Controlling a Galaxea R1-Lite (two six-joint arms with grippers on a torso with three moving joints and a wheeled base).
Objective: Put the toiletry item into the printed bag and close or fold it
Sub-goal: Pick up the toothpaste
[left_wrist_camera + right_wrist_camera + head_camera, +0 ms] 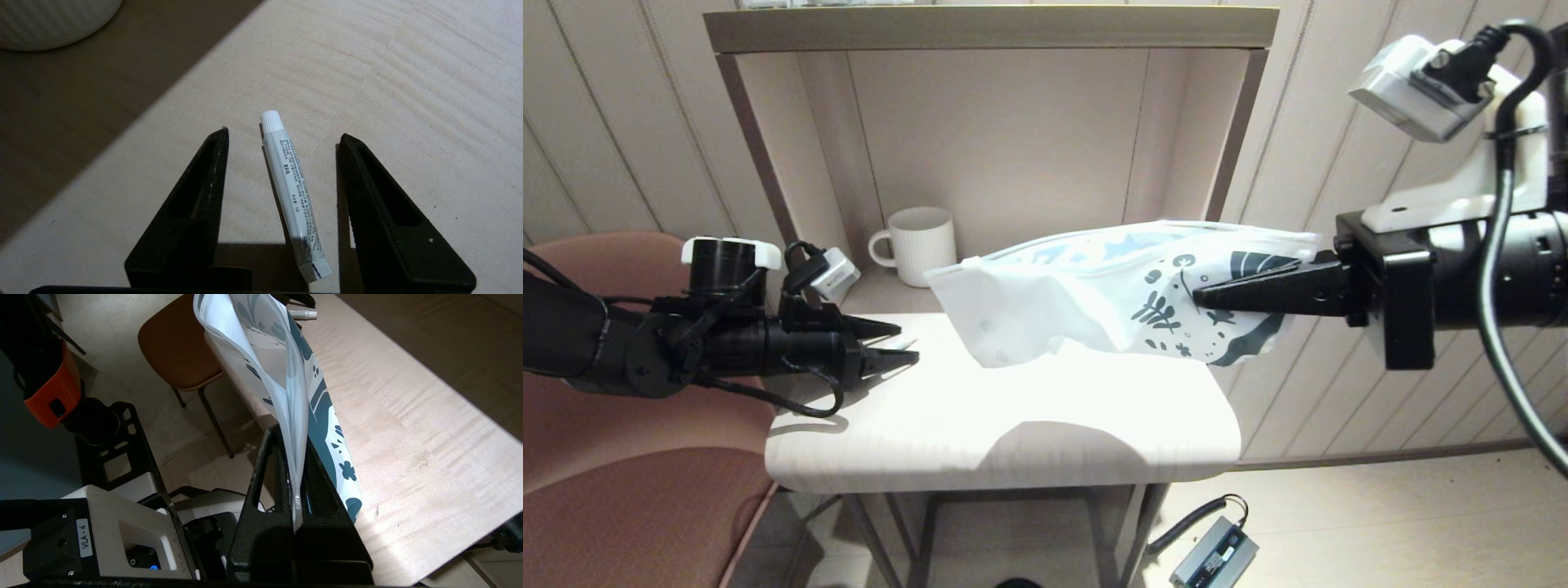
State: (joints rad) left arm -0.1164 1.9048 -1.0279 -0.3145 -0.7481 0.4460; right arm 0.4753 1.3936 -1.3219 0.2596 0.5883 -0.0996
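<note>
Straddling the slim white plastic tube (292,194) lying flat on the pale wooden table (1013,425), the left gripper (284,134) has jaws parted, not yet touching; best to pinch mid-body squarely; right gripper (1205,298), clamped shut, holds the translucent blue-leaf-printed pouch (1094,298) above the table.

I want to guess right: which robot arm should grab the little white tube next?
The left. The left gripper already has its open fingers either side of the tube on the table. The right gripper is busy, pinching the printed bag.
</note>
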